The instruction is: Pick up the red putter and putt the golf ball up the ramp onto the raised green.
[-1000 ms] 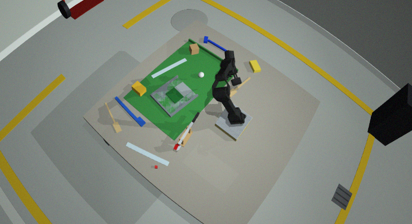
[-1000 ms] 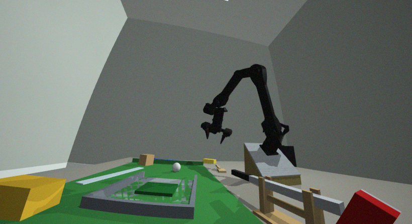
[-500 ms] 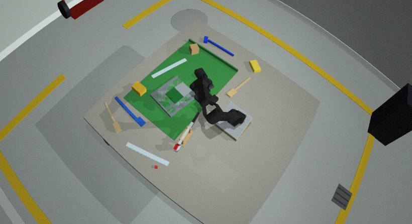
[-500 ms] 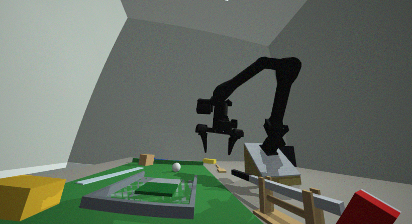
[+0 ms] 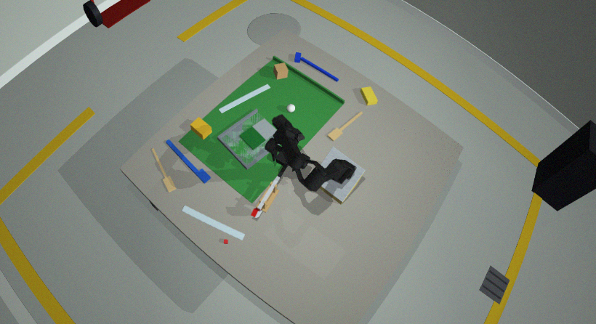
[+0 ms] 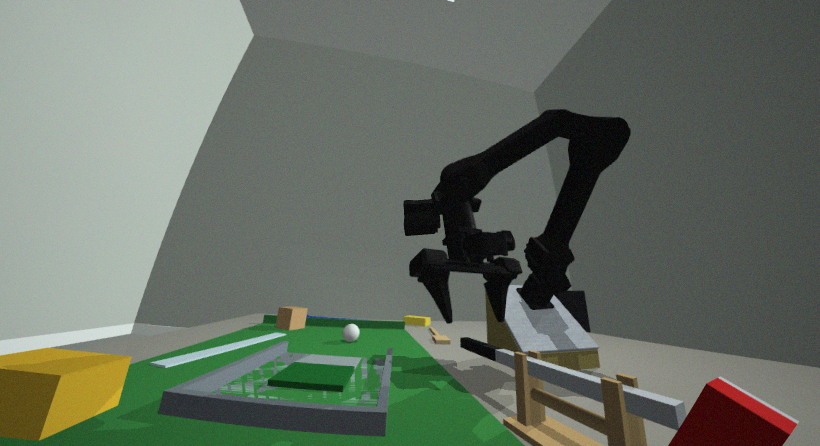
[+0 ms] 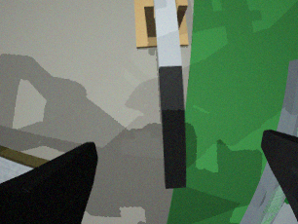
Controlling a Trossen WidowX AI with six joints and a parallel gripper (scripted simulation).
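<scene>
The putter (image 5: 269,193) (image 6: 573,377) (image 7: 167,44) lies in a wooden stand beside the mat, its red head (image 5: 254,212) (image 6: 731,417) at the end away from the arm. Its black grip (image 6: 479,348) (image 7: 173,146) sticks out of the stand. My gripper (image 6: 475,320) is open and empty above the grip; in the wrist view the grip shows between the fingers. The white ball (image 5: 291,108) (image 6: 351,332) rests on the green mat. The raised green (image 5: 252,136) (image 6: 315,375) stands inside a grey frame (image 5: 232,152) (image 6: 275,414), with the grey ramp (image 5: 264,128) on its ball side.
The wooden stand (image 6: 522,385) is under the putter shaft. A yellow-orange block (image 5: 200,128) (image 6: 34,385), a tan block (image 5: 280,70) (image 6: 291,318) and a pale strip (image 5: 244,98) are on the mat. Blue clubs (image 5: 185,158) (image 5: 318,68) and a yellow block (image 5: 369,96) lie outside it.
</scene>
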